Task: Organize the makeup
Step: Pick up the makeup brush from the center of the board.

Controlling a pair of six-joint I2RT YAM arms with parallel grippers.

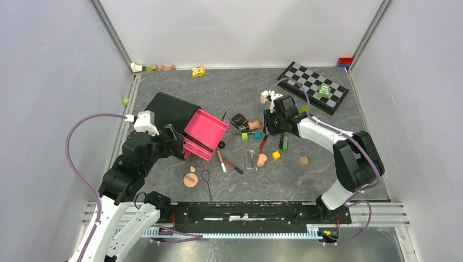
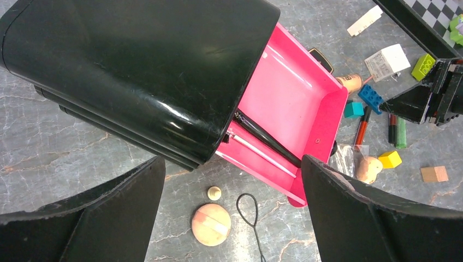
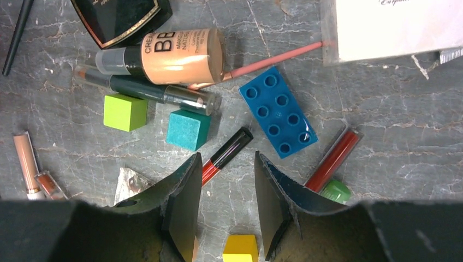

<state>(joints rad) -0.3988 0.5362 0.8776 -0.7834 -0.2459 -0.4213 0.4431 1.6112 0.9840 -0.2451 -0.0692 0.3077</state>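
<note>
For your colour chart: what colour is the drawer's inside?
The drawer is bright pink; left wrist view.

You have a glossy black plastic case (image 2: 136, 65) with a smooth pink plastic drawer (image 2: 289, 98); the BB cream tube (image 3: 180, 54) shines, the teal cube (image 3: 188, 130) looks matt.

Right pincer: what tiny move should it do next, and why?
The right pincer should probably sink a little and close on the red tube. The tube lies loose below the part-open jaws, nothing is held, and the pink drawer stands open.
</note>
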